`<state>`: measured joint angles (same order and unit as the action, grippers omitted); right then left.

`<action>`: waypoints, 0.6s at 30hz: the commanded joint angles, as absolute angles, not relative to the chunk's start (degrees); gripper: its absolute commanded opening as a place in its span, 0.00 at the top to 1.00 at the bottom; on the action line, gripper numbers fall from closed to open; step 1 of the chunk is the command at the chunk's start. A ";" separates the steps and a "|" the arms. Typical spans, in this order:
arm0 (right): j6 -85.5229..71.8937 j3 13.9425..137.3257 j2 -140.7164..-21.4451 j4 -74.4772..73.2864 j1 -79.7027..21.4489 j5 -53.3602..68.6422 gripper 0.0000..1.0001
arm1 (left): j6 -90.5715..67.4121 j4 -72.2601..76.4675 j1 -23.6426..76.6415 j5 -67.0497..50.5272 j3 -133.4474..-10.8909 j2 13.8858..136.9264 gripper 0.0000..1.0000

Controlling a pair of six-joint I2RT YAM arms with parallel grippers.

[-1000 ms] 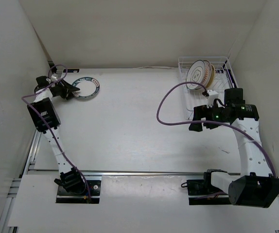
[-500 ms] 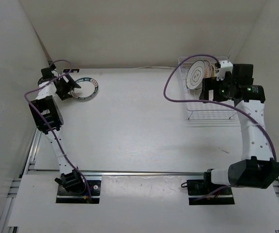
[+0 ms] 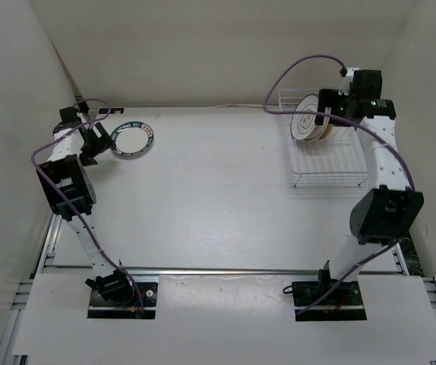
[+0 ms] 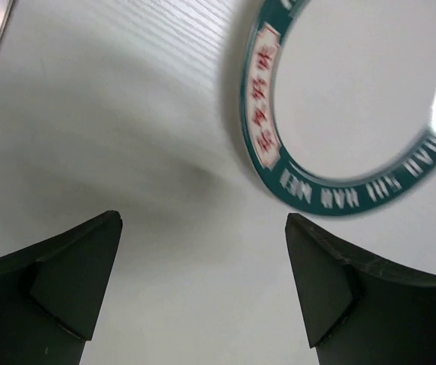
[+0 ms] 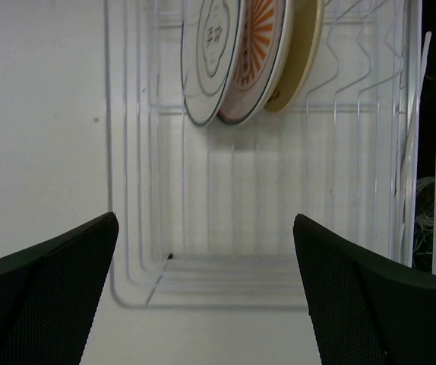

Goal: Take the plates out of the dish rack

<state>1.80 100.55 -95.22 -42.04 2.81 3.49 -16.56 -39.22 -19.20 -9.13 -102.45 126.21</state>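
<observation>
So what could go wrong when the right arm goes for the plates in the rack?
The ringed plate, sunburst plate and tan-yellow plate lean packed together, so the open right gripper might pinch two at once or tip a neighbour. The dish rack wires run close beside them; a finger could snag one and drag the rack.

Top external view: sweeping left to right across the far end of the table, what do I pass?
First the left gripper, open → teal-rimmed plate lying flat → dish rack, with three plates standing on edge at its far end.
</observation>
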 commanded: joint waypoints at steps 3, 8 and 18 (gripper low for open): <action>-0.97 115.99 -107.20 -37.53 1.24 -3.15 0.08 | -14.24 -40.08 -19.34 -14.93 -96.27 103.30 0.00; 0.53 122.51 -112.58 -35.60 -0.70 -6.67 0.23 | -9.06 -40.08 -18.28 -26.35 -85.80 87.32 0.00; 1.67 127.34 -120.48 -34.54 -1.23 -7.29 0.44 | -1.85 -40.08 -13.54 -38.39 -72.69 74.00 0.00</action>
